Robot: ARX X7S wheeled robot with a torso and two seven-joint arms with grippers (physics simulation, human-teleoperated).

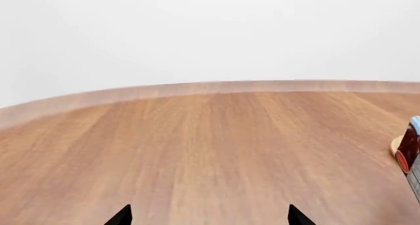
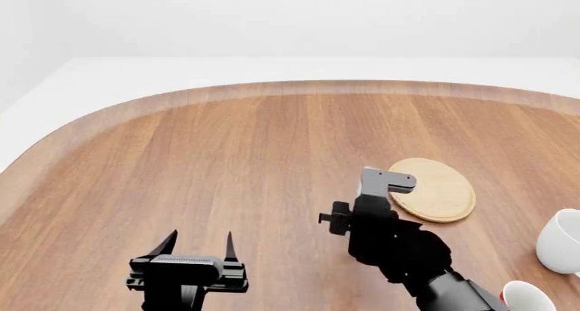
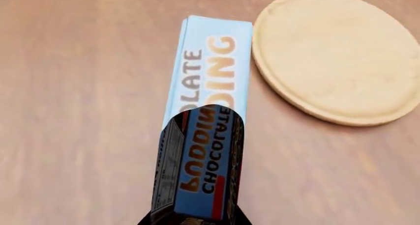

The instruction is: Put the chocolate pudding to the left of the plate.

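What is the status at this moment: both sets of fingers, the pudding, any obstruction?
Left gripper open, empty. Right gripper shut on chocolate pudding, just left of the plate. White mug far right; nothing in the way.

Brown wood-grain tabletop [image 2: 227,161] with a rounded, lighter raised edge, plain white floor and wall behind it. White ceramic mug [image 2: 560,242] stands upright near the right edge of the head view. Red-and-white mug [image 2: 523,299] sits near it at the lower right corner, cut off by the frame; the two are apart.
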